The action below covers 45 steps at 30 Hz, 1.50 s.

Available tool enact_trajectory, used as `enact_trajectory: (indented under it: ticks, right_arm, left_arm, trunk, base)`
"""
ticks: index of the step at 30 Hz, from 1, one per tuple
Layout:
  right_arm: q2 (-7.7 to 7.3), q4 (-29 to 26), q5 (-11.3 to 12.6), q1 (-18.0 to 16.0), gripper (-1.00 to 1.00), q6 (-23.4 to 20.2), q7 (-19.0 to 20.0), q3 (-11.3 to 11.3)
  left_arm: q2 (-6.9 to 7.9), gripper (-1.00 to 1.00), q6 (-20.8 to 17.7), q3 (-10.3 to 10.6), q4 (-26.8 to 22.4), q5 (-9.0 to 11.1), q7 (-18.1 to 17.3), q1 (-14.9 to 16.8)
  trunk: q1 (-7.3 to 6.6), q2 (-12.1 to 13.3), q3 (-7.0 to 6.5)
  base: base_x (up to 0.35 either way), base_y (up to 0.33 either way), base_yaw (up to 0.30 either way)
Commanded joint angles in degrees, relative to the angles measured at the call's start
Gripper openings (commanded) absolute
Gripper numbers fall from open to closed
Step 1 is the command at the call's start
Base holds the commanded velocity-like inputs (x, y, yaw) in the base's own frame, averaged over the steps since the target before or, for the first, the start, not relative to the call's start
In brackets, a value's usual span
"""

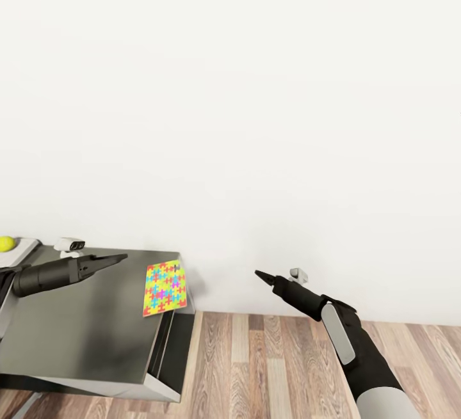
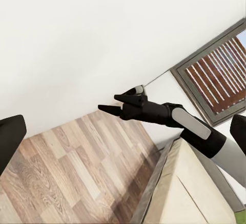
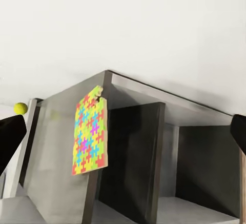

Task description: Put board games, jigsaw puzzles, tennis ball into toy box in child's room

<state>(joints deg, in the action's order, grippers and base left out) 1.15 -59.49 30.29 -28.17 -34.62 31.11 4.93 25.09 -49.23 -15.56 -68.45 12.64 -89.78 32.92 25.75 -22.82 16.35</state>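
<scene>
A jigsaw puzzle (image 1: 165,288) lay at the dark surface's (image 1: 83,336) corner, overhanging its edge, with the tennis ball (image 1: 6,243) at the far side. Both tools, left (image 1: 120,257) and right (image 1: 258,274), were open and empty. A careless nudge could tip the puzzle off.

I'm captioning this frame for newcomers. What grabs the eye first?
The bright multicoloured jigsaw puzzle lies at the right edge of the dark grey table, slightly overhanging it. A yellow-green tennis ball sits at the far left. Both grippers, left and right, hang empty, pointing toward the white wall.
</scene>
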Motion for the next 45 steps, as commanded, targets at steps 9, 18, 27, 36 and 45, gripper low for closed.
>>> enact_trajectory:
  ticks: [9, 18, 27, 36, 45]
  right_arm:
    - [-0.49, 0.2, 0.2, 0.0, 1.00, -0.4, 0.3, 1.7]
    - [-0.61, 0.3, 0.2, 0.0, 1.00, -0.4, 0.4, 1.9]
    - [-0.62, 0.5, 0.2, 0.0, 1.00, -0.3, 0.3, 2.0]
    - [-0.69, 0.5, 0.2, -0.1, 1.00, -0.3, 0.4, 2.0]
    - [-0.71, 0.5, 0.2, -0.1, 1.00, -0.3, 0.5, 2.0]
  left_arm:
    - [-0.03, 1.00, -0.6, 0.1, 0.2, 0.0, -0.2, 0.0]
    - [-0.08, 1.00, -0.6, 0.1, 0.3, 0.0, -0.2, 0.0]
    - [-0.13, 1.00, -0.6, 0.1, 0.3, 0.0, -0.2, 0.0]
    - [-0.12, 1.00, -0.6, 0.1, 0.3, 0.0, -0.2, 0.0]
    - [-0.02, 1.00, -0.6, 0.0, 0.3, 0.0, -0.2, 0.0]
  trunk:
    - [0.04, -0.1, -0.76]
    - [0.04, -0.1, -1.62]
    - [0.04, -0.1, -2.48]
    - [0.04, -0.1, -3.34]
    - [0.04, -0.1, -4.20]
  base:
    - [0.000, 0.000, 0.000]
    - [0.000, 0.000, 0.000]
    - [0.000, 0.000, 0.006]
    - [0.000, 0.000, 0.056]
    - [0.000, 0.000, 0.066]
